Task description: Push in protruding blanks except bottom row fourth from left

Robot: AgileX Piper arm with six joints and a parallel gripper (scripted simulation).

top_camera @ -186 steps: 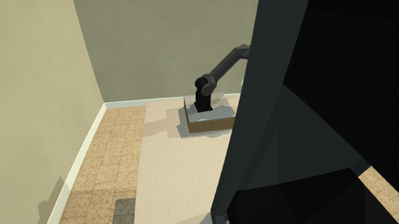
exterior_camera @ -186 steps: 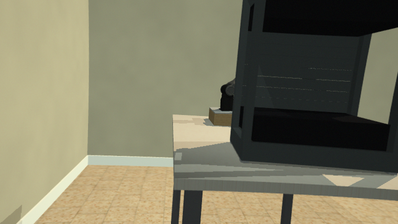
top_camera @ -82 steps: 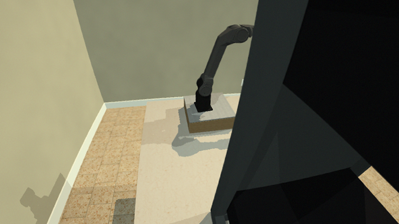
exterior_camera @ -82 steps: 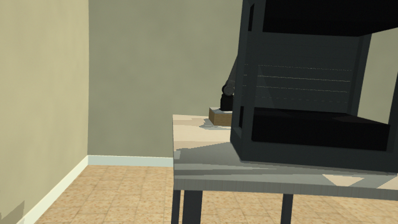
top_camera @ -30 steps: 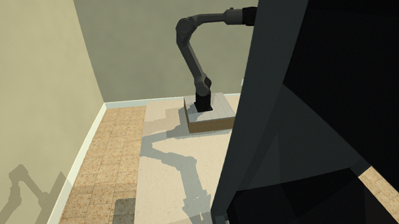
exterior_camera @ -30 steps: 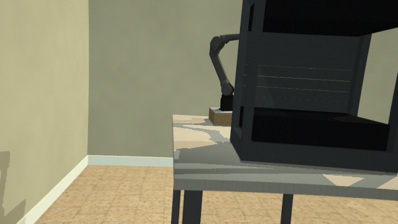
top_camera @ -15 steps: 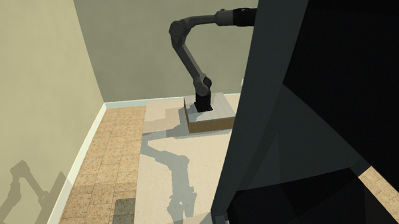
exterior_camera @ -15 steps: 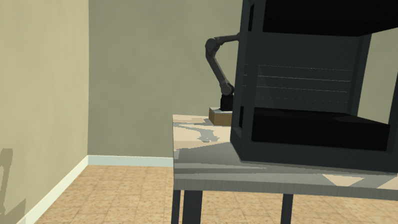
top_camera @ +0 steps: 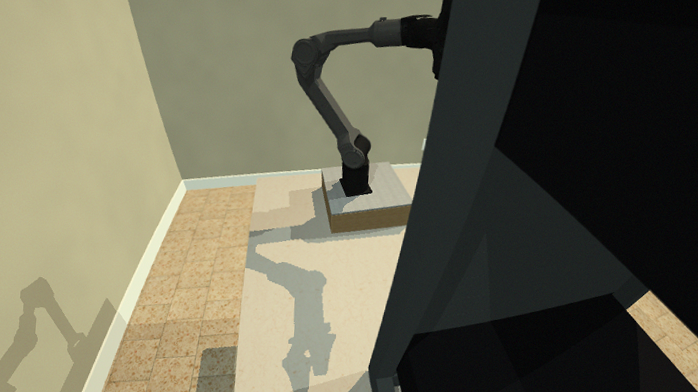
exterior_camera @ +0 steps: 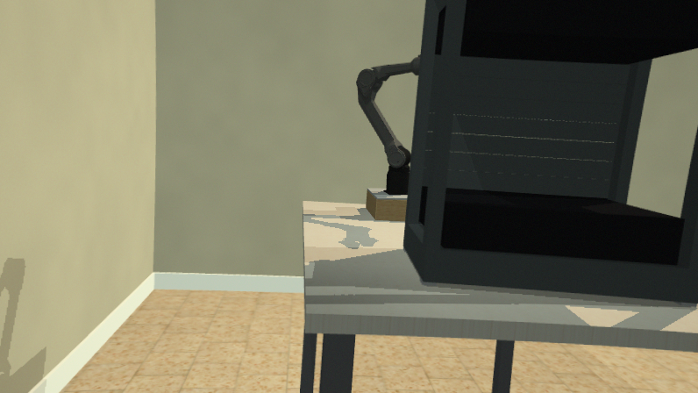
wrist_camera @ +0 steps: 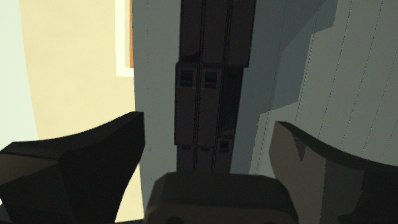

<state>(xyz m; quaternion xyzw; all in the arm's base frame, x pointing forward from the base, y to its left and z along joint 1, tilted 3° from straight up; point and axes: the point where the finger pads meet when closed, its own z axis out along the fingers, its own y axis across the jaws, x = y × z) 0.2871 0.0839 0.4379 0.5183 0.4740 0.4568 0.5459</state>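
The dark rack (top_camera: 508,207) fills the right of the top and exterior views and hides the chassis front there. In the wrist view the chassis front (wrist_camera: 210,100) shows as a narrow dark strip, turned on its side, with several drive blanks (wrist_camera: 197,105) side by side between grey rack panels. I cannot tell from here which blanks stand out. My gripper (wrist_camera: 208,133) is open and empty, its two dark fingers spread on either side of the strip and a short way off it. In the top view my arm (top_camera: 336,110) reaches high to the rack's edge, and the gripper is hidden behind the rack.
My arm stands on a wooden base block (top_camera: 364,203) on the table (exterior_camera: 390,292), which also carries the rack (exterior_camera: 537,146). Walls stand behind and to the left. Tiled floor lies beyond the table's left edge.
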